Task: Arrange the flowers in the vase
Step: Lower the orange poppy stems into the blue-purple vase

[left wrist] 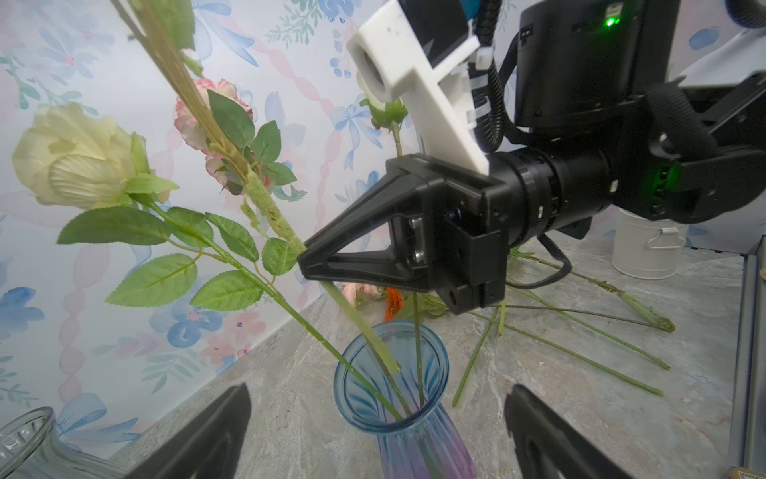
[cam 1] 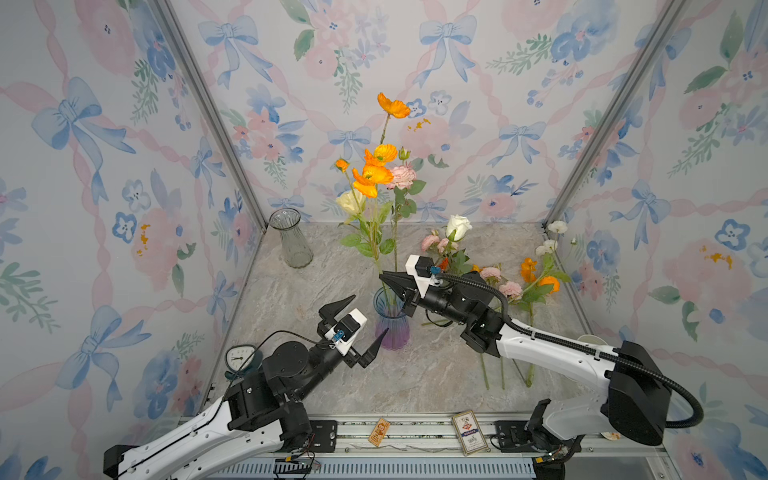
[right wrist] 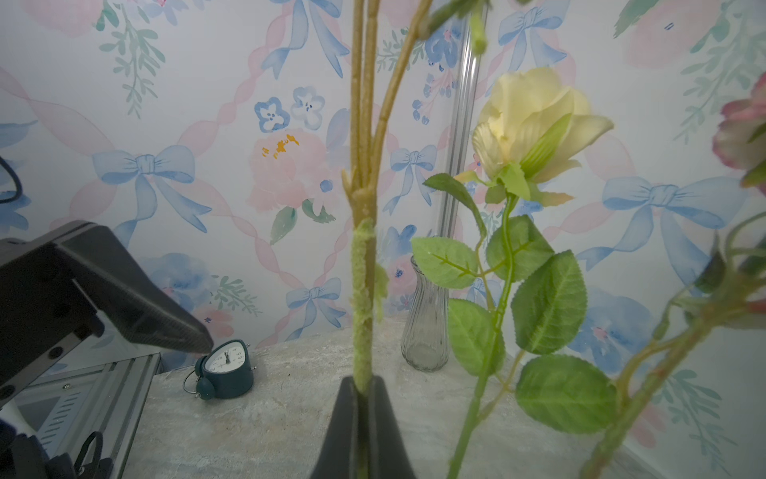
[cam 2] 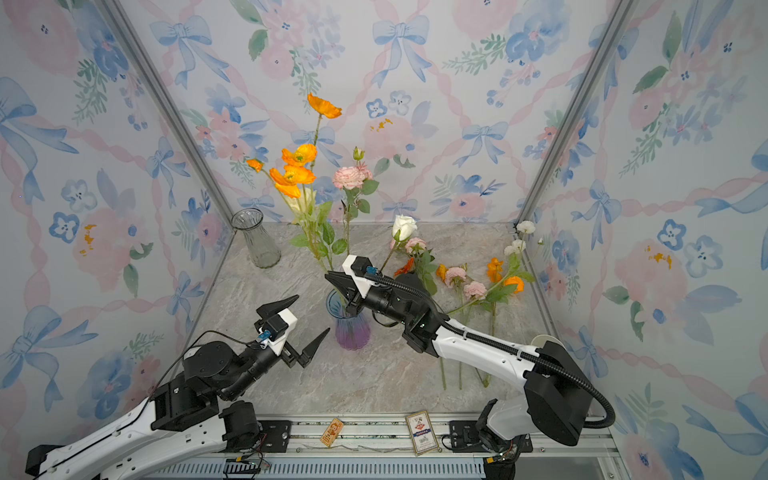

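A blue-and-purple glass vase (cam 1: 391, 322) (cam 2: 352, 328) (left wrist: 391, 373) stands mid-table. A cream rose (cam 1: 350, 202) (right wrist: 534, 120) and a pink rose (cam 2: 348, 178) stand in it. My right gripper (cam 1: 384, 276) (right wrist: 364, 390) is shut on the fuzzy green stem (left wrist: 273, 211) of the orange poppies (cam 1: 376, 172), just above the vase. The stem's lower end reaches into the vase mouth. My left gripper (cam 1: 370, 313) (left wrist: 377, 414) hangs open just left of the vase, holding nothing. More flowers lie on the table at the right: a white rose (cam 1: 458, 226), pink roses (cam 1: 490, 273) and orange blooms (cam 1: 528, 270).
A clear glass vase (cam 1: 291, 239) stands at the back left. A dark alarm clock (cam 1: 240, 358) sits by the left wall, behind my left arm. A white pot (left wrist: 646, 244) is at the right, behind my right arm. Two small cards (cam 1: 469, 432) lie on the front rail.
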